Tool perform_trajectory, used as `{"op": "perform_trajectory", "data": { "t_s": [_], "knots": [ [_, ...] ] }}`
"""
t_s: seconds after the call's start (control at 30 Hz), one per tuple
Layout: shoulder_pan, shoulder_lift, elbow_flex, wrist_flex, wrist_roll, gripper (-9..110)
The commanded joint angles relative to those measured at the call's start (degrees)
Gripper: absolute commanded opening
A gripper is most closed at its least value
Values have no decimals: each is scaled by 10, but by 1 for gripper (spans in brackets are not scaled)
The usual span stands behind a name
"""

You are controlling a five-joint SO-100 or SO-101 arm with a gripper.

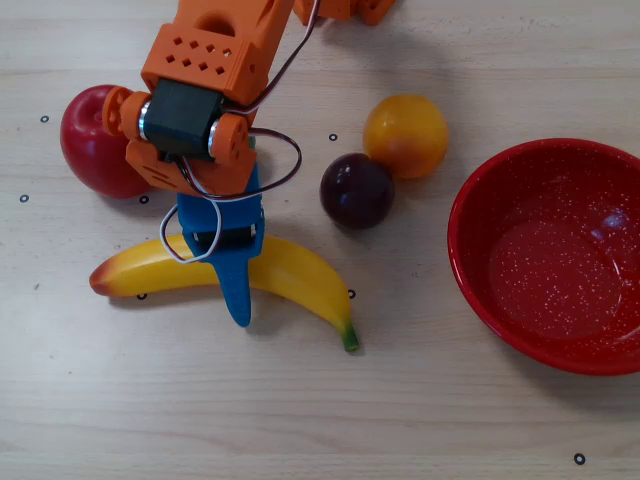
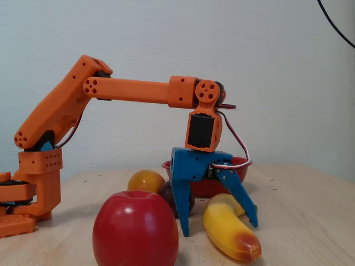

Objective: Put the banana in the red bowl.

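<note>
The yellow banana (image 1: 300, 275) lies on the wooden table, its reddish tip to the left and its green stem to the lower right in the overhead view. In the fixed view the banana (image 2: 230, 230) points its reddish tip at the camera. My blue gripper (image 1: 225, 270) is open and straddles the banana's middle, one finger on each side, tips low near the table (image 2: 219, 228). I cannot tell whether the fingers touch the banana. The red bowl (image 1: 470, 250) stands empty at the right in the overhead view; in the fixed view the bowl (image 2: 244, 162) is behind the gripper.
A red apple (image 1: 90, 140) sits left of the arm and fills the fixed view's foreground (image 2: 135, 230). An orange fruit (image 1: 405, 135) and a dark plum (image 1: 356, 190) lie between the arm and the bowl. The orange arm base (image 2: 33, 183) stands at the left.
</note>
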Motion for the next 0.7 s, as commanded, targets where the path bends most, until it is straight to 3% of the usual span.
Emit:
{"op": "perform_trajectory", "data": {
  "t_s": [0.0, 0.27, 0.47, 0.67],
  "knots": [
    [-14, 27, -54, -12, -6, 41],
    [-16, 28, -54, -12, -2, 27],
    [-19, 31, -53, -7, 8, 1],
    [-20, 45, -70, 27, -14, 0]
  ]
}}
